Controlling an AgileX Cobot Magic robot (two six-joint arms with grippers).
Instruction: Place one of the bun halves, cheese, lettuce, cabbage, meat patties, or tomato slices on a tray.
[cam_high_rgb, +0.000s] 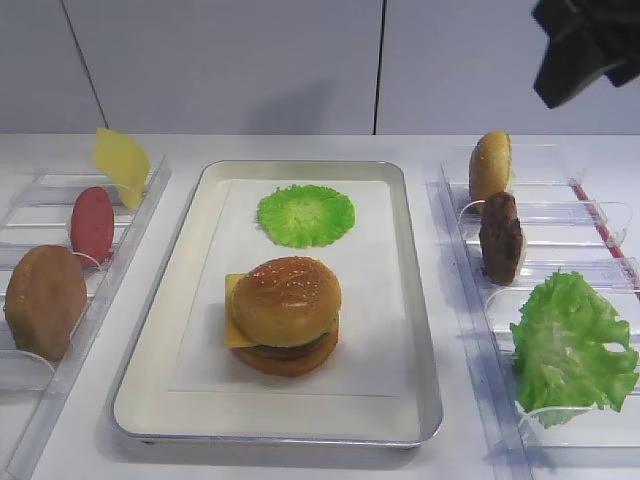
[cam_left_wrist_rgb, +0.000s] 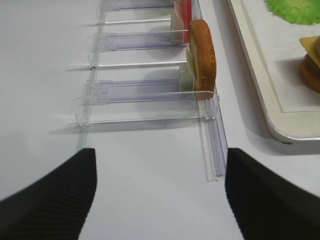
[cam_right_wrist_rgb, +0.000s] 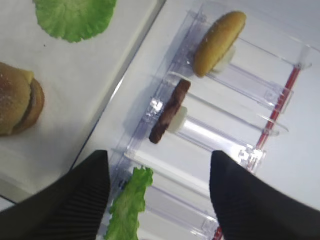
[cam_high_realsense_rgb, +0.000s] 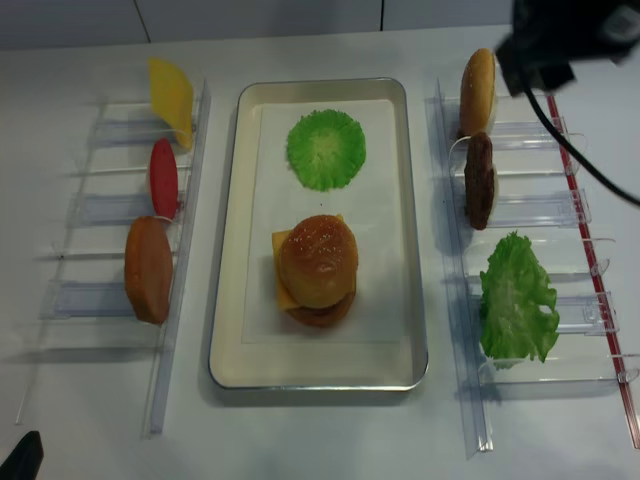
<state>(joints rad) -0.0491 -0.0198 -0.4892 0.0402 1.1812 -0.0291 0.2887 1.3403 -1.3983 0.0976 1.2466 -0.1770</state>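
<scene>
The silver tray (cam_high_rgb: 420, 300) holds a stacked burger whose sesame top bun half (cam_high_rgb: 288, 298) sits over cheese (cam_high_rgb: 234, 325) and a patty. The green cabbage disc (cam_high_rgb: 305, 214) lies at the tray's far end. The right rack holds a bun (cam_right_wrist_rgb: 219, 41), a meat patty (cam_right_wrist_rgb: 170, 111) and lettuce (cam_right_wrist_rgb: 129, 207), all standing on edge. My right gripper (cam_right_wrist_rgb: 159, 200) hangs open high above this rack, with nothing between its fingers. In the left rack stand a cheese slice (cam_high_rgb: 122, 163), a tomato slice (cam_high_rgb: 92, 225) and a darker bun (cam_left_wrist_rgb: 202, 57). My left gripper (cam_left_wrist_rgb: 157, 195) is open over bare table near that rack's front end.
Clear plastic racks (cam_high_realsense_rgb: 520, 270) flank the tray on both sides, with the left rack (cam_left_wrist_rgb: 145, 92) partly vacant. A red strip (cam_high_realsense_rgb: 590, 250) runs along the right rack's outer edge. A white wall stands behind the table.
</scene>
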